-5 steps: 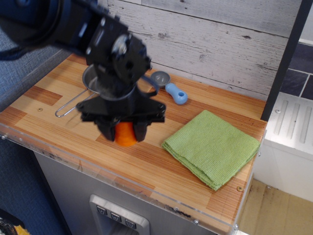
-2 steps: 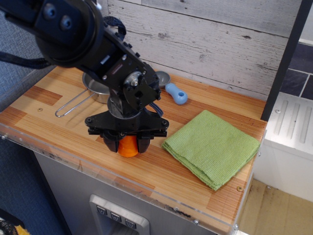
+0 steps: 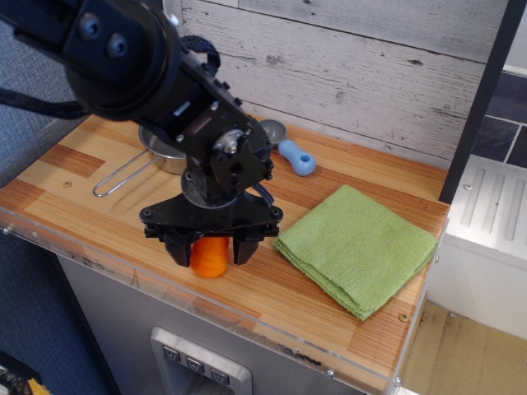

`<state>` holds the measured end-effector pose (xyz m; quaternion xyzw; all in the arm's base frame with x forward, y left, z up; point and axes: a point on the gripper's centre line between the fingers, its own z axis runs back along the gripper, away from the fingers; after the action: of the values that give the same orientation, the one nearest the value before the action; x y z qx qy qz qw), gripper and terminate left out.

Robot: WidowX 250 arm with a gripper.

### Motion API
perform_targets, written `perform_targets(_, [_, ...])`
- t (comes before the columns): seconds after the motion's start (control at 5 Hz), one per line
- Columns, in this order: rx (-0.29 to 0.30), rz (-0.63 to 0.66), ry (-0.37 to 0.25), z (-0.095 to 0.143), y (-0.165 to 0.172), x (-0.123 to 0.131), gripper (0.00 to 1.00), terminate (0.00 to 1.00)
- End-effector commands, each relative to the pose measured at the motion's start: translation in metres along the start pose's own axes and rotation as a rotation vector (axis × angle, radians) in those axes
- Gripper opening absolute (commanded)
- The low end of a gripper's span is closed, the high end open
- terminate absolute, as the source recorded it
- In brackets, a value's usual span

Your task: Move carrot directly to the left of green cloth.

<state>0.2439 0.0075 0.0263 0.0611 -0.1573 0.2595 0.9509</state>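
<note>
The orange carrot point(image 3: 210, 258) stands on the wooden counter, a short way left of the green cloth point(image 3: 358, 247), which lies flat at the right. My gripper point(image 3: 211, 248) points down over the carrot with one black finger on each side. The fingers point(image 3: 179, 248) stand slightly apart from the carrot, so the gripper looks open. The top of the carrot is hidden by the gripper body.
A metal pan with a wire handle point(image 3: 123, 174) sits behind the arm at the back left. A grey scoop with a blue handle point(image 3: 296, 158) lies near the back wall. The counter's front edge point(image 3: 247, 317) is close below the carrot.
The gripper lowered the carrot straight down. Its fingers have since spread apart from the carrot, which now rests on the counter.
</note>
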Motion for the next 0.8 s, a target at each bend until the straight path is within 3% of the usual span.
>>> perform_targets(0.0, [-0.030, 0.007, -0.011, 0.008, -0.012, 0.002, 1.00, 0.00])
perform_targets(0.2, [-0.067, 0.018, 0.006, 0.012, -0.014, 0.008, 1.00, 0.00])
perform_targets(0.6, [-0.063, 0.036, -0.030, 0.043, -0.016, 0.026, 1.00, 0.00])
